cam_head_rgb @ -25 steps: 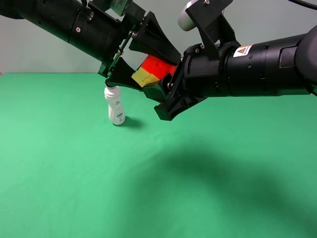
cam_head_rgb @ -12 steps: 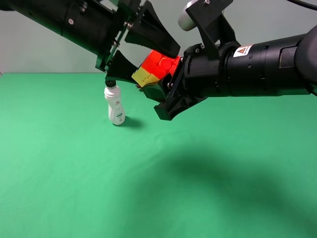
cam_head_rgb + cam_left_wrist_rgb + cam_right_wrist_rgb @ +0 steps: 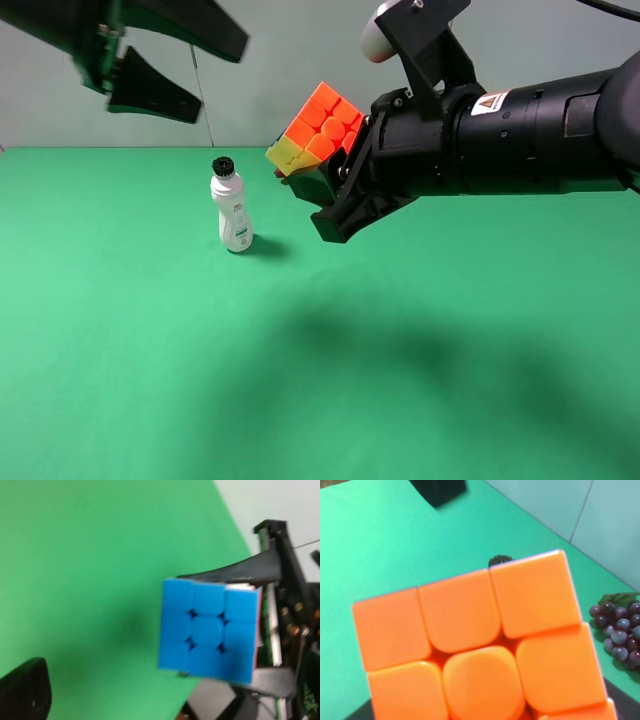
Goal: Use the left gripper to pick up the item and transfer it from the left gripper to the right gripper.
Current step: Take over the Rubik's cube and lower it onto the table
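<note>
Puzzle cube sits clamped in right claw, left claw well apart.

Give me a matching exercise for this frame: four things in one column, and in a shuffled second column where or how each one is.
Things:
1. puzzle cube
2. white bottle
3. left gripper
4. grapes

States:
A. open and empty, high above the table
B. lying on the green table
C. clamped in the right gripper, off the table
D. standing upright on the green table

Pairs: 1-C, 2-D, 3-A, 4-B
</note>
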Motion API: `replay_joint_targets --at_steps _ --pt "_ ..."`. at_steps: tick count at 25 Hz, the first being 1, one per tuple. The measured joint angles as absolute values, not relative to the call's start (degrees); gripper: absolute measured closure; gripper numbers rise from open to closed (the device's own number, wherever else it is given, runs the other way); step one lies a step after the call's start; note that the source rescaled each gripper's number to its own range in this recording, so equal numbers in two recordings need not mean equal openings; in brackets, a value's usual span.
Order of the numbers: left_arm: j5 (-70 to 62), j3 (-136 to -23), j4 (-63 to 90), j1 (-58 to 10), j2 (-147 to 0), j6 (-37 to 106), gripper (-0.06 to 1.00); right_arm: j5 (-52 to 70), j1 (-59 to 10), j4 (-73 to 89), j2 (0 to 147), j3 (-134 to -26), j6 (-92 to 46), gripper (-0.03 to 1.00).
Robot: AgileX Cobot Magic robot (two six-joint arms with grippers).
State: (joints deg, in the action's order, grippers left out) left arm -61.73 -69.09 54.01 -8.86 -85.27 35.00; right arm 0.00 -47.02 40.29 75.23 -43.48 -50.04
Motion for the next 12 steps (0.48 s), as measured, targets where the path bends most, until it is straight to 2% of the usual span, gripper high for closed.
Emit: replay_joint_targets --at_steps 6,12 --pt "-63.4 -69.1 47.4 -1.8 -78.9 34.1 -0.05 0.7 -47.0 40.3 75.2 -43.5 -49.6 0.97" --pt "-63.5 -69.1 39.4 -0.7 -71.3 30.8 -0.05 0.9 -47.0 40.3 75.2 -43.5 -49.4 0.97"
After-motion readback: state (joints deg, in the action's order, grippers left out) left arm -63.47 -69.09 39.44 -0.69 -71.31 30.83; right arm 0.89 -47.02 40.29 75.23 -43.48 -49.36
